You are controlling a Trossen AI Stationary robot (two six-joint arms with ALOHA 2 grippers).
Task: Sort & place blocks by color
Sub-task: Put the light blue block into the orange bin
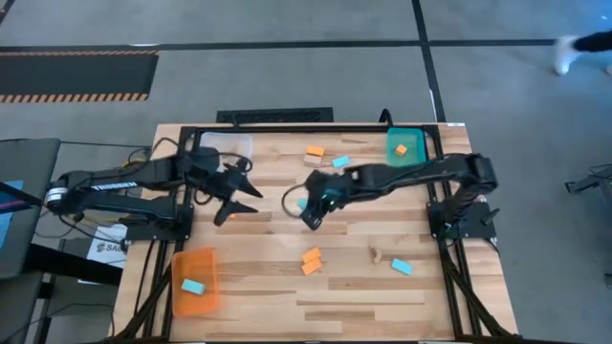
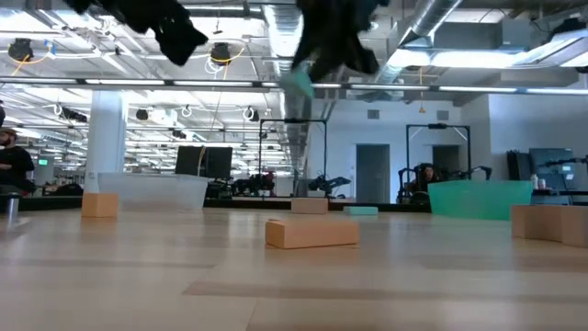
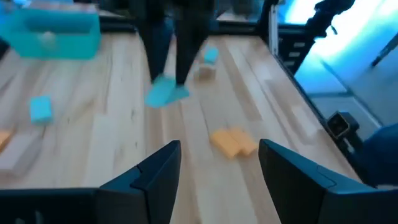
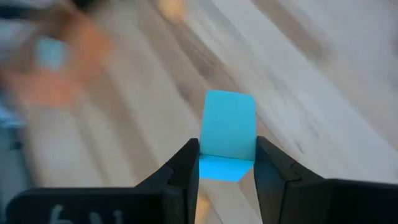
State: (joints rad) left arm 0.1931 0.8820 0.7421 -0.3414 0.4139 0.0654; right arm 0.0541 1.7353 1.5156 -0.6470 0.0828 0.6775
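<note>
Right now the right gripper [image 4: 227, 163] is squeezing a light blue block [image 4: 229, 135] between its two fingers, and most of the block sticks out past the fingertips. Seen from above, this gripper [image 1: 314, 215] hangs over the middle of the wooden table [image 1: 268, 287], and from table height the block shows up in the air, not touching the wood. Close to the gripper, toward the front edge of the table, lie two orange blocks [image 1: 311, 260] that touch each other. Farther from it on the same side are a small tan block [image 1: 377, 253] and another light blue block [image 1: 401, 267]. Toward the back edge of the table sit one more orange block [image 1: 314, 152] and one more light blue block [image 1: 339, 161]. Past those, in the back corner, is the teal tray [image 1: 414, 137] with an orange block [image 1: 401, 149] inside it. The left gripper [image 3: 219, 160] is partly open with nothing between its fingers. It hovers beside the right gripper, a bit apart from it, near the clear tray [image 1: 229, 143]. Well away from both grippers, by the front corner, the orange tray [image 1: 201, 263] has a light blue block [image 1: 192, 286] lying in it.
</note>
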